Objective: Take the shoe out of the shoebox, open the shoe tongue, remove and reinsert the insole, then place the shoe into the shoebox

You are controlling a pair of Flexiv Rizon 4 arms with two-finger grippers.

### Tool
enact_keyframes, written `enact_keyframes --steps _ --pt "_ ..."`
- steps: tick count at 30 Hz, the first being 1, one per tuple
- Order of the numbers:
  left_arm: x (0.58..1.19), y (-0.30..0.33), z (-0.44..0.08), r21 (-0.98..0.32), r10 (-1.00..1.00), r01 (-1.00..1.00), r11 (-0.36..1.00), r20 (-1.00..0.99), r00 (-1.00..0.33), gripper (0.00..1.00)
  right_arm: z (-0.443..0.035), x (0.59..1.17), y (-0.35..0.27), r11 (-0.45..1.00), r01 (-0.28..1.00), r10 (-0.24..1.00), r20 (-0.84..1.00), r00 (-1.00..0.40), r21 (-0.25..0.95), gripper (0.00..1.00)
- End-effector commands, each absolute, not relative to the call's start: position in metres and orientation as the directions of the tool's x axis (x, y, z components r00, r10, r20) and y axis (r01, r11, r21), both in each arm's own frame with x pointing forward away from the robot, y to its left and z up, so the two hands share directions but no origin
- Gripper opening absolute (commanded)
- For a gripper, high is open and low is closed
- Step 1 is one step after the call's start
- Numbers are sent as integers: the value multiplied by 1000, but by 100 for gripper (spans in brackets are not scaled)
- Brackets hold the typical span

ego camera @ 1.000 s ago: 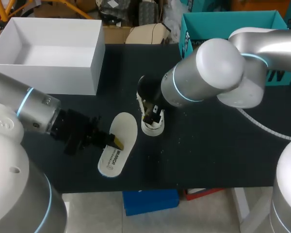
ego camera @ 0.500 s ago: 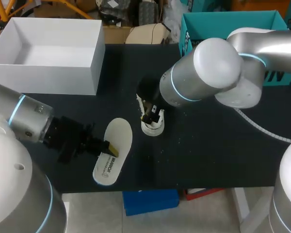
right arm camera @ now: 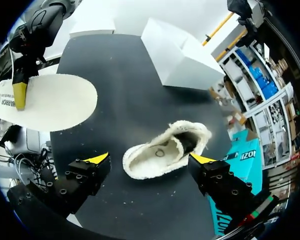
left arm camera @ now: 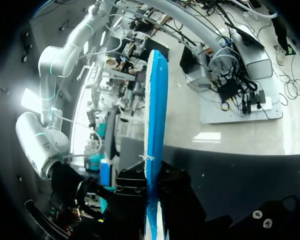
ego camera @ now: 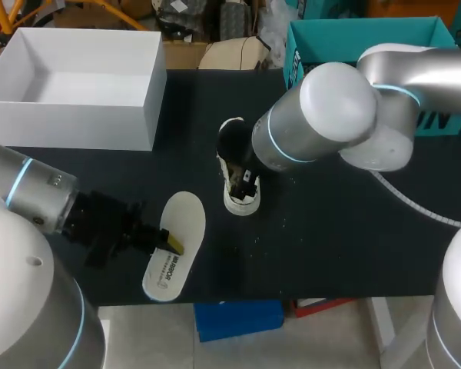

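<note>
The shoe [ego camera: 239, 184] sits near the middle of the table [ego camera: 330, 246]. It lies directly under the right gripper [right arm camera: 150, 159], and its opening faces up toward that gripper. The gripper's fingers stand wide apart on either side of the shoe. One yellow tip [right arm camera: 101, 159] is clear of the toe end, and the other is just beside the heel. I cannot tell whether that second tip touches.

The insole [ego camera: 174, 244] is out of the shoe and apart from it on the left, near the table's front edge. The left gripper [ego camera: 171, 243] is clamped on one long edge of it. The left wrist view shows the insole edge-on between the fingers, with its blue underside visible.

The white box [ego camera: 69, 127] stands open at the far left corner, well apart from both the shoe and the insole.
</note>
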State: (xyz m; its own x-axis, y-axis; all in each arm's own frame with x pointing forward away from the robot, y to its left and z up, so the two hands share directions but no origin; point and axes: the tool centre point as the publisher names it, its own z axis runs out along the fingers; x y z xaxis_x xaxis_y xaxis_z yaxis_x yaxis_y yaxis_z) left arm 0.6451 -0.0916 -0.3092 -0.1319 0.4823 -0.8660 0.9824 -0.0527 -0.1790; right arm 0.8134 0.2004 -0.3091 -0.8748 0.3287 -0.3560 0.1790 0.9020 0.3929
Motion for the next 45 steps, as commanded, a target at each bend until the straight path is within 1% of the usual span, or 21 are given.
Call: enact_keyframes --steps 1,8,15,16,17,18,21,23,24,26,28,31,33,38,41,43,44,45 --pt "644 -92 -309 -176 483 983 -50 -866 -130 0 -312 813 209 919 189 327 -404 -854 345 100" --pt "644 -92 -309 -176 483 983 -50 -866 -130 0 -322 820 212 938 180 305 -463 -832 296 100" --pt "644 -92 -309 -176 483 983 -50 -866 -130 0 -337 826 215 930 207 335 -467 -818 304 100" --pt "644 -92 -309 -176 483 983 -50 -866 -130 0 -339 827 216 927 213 343 -464 -817 309 95" --pt "644 -92 -309 -176 483 983 -50 -866 -130 0 -343 828 217 924 218 350 -463 -814 316 93" --pt "644 -92 -309 -176 483 983 -50 -866 -130 0 -347 829 218 921 221 355 -459 -815 320 88" --pt "644 -92 -309 -176 483 983 -50 -866 -130 0 -354 831 219 915 239 373 -451 -811 326 84" --pt "644 -92 -309 -176 483 983 -50 -866 -130 0 -360 833 221 911 244 380 -446 -810 333 79" --pt "644 -92 -309 -176 483 983 -50 -866 -130 0 -361 834 221 911 245 381 -446 -810 333 79" --pt "644 -92 -309 -176 483 983 -50 -866 -130 0 -364 836 222 909 248 384 -444 -810 336 76" --pt "644 -92 -309 -176 483 983 -50 -866 -130 0 -368 838 221 907 251 389 -442 -808 339 78" --pt "644 -92 -309 -176 483 983 -50 -866 -130 0 -370 841 220 904 257 396 -443 -804 342 84" --pt "644 -92 -309 -176 483 983 -50 -866 -130 0 -371 843 219 903 258 398 -444 -803 344 81" --pt "644 -92 -309 -176 483 983 -50 -866 -130 0 -370 849 213 901 262 405 -454 -793 347 81" --pt "644 -92 -309 -176 483 983 -50 -866 -130 0 -369 853 210 902 262 405 -463 -788 343 75" --pt "644 -92 -309 -176 483 983 -50 -866 -130 0 -369 855 209 903 263 405 -468 -785 341 69" --pt "644 -92 -309 -176 483 983 -50 -866 -130 0 -369 856 208 904 262 403 -472 -784 338 60" --pt "644 -92 -309 -176 483 983 -50 -866 -130 0 -370 858 208 905 261 402 -473 -784 336 55"
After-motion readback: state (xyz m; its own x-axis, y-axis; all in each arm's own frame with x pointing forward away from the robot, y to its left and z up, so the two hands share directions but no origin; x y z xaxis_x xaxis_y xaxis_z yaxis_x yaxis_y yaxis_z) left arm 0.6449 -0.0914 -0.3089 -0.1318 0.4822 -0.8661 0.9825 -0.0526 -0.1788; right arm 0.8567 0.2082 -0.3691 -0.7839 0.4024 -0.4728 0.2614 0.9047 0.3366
